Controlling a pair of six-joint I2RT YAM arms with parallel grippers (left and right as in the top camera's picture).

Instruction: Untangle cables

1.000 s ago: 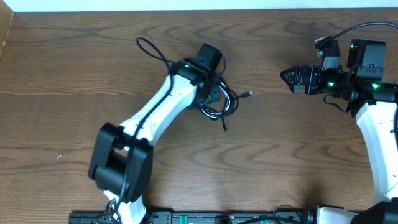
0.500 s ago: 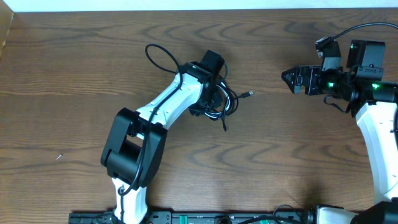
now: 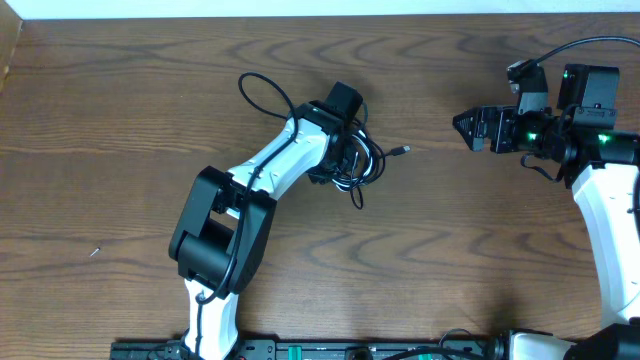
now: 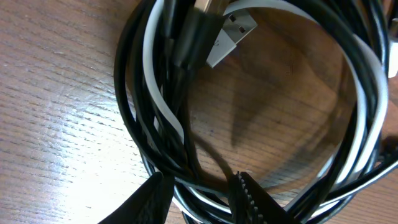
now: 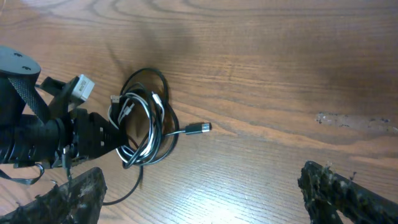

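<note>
Centre-scene: left gripper (image 4: 202,180) straddling coiled cables (image 4: 149,124) to separate strands, pinch unclear; right gripper (image 5: 199,193) hovering spread, right.

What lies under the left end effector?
Coiled black and white cables on the table; the left end effector straddles several strands. Its fingers cover the coil's lower edge, so whether they pinch is unclear.

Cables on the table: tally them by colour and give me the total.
Black cable: 1, coiled in several loops
White cable: 1, wound into the same bundle
Total: 2
</note>
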